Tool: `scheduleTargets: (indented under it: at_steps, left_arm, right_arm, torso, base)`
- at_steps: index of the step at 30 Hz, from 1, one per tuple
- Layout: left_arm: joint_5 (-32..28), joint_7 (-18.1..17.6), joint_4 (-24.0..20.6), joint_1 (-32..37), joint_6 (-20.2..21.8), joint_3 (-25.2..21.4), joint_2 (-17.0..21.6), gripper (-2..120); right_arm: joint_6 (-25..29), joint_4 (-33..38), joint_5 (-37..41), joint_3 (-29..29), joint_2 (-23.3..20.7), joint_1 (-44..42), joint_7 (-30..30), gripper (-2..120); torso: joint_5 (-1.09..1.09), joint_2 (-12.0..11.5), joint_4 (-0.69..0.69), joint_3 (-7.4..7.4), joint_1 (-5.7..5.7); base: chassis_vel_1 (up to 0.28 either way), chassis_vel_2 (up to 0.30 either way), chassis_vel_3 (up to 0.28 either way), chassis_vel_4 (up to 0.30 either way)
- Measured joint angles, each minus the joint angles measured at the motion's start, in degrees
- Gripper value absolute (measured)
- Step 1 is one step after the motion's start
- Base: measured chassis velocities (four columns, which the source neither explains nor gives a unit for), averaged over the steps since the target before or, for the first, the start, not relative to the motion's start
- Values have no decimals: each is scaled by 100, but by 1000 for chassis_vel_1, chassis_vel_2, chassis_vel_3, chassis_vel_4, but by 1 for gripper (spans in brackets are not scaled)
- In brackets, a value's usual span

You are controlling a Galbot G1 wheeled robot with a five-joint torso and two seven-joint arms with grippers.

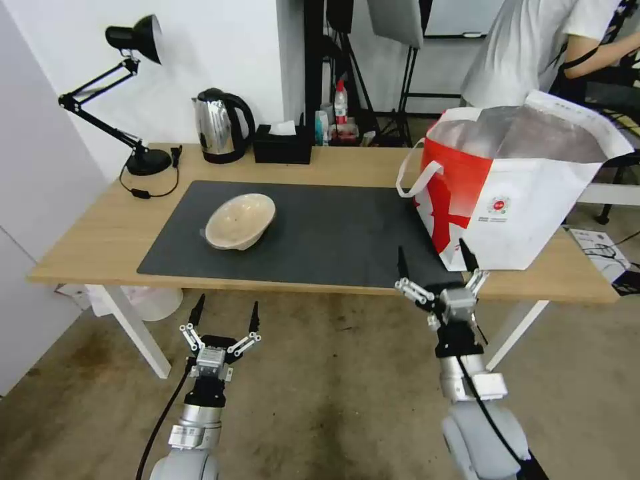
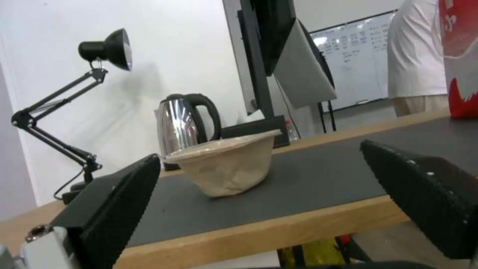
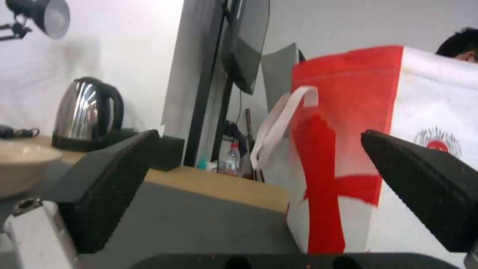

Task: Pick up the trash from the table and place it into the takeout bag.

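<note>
Head view: white-walled room, long light-wood table (image 1: 100, 233) with a dark grey mat (image 1: 320, 233) on it; black desk lamp (image 1: 133, 40), steel kettle (image 1: 220, 125) and black tissue box (image 1: 283, 145) line the far edge, a person in a white shirt stands behind the far right corner, not touching anything. Beige shallow bowl (image 1: 240, 220) sits tilted on the mat's left half, alone. Takeout bag (image 1: 513, 187) stands upright at the right end of the table, mouth open, foil lining showing, white strap hanging off its left side. Left gripper (image 1: 223, 319) hangs below and in front of the table edge, fingers spread wide, empty. Right gripper (image 1: 437, 267) is at the front edge just before the bag, fingers wide, empty. Left wrist view: bowl (image 2: 226, 166) on the mat straight ahead between the wide-spread fingertips (image 2: 124, 201), well apart from them, kettle (image 2: 186, 123) behind it. Right wrist view: bag (image 3: 378, 149) near and ahead, its strap (image 3: 279, 123) drooping, bowl's rim (image 3: 22, 164) at the side; fingers wide, nothing held. Progress, as a judgement: only the beige bowl is left on the table; the white bowl and red cup may be in the bag already, though the bag's contents can't be made out. Remaining: grasp the bowl, carry it over, drop it in.
</note>
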Motion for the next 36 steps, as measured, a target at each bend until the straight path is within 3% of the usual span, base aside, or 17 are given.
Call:
scheduleTargets:
  at_steps: [18,36]
  left_arm:
    - [-109,4,-103,-35,76,-7,103,100]
    - [-166,6,-360,-51,167,-10,87,100]
  right_arm:
    - [495,-486,-230,89,192,-288,54,100]
    - [525,-509,-237,143,164,-283,43,100]
  torso:
    - [0,0,0,0,0]
    - [0,0,0,1,0]
  base:
    - [0,0,0,0]
    - [0,0,0,0]
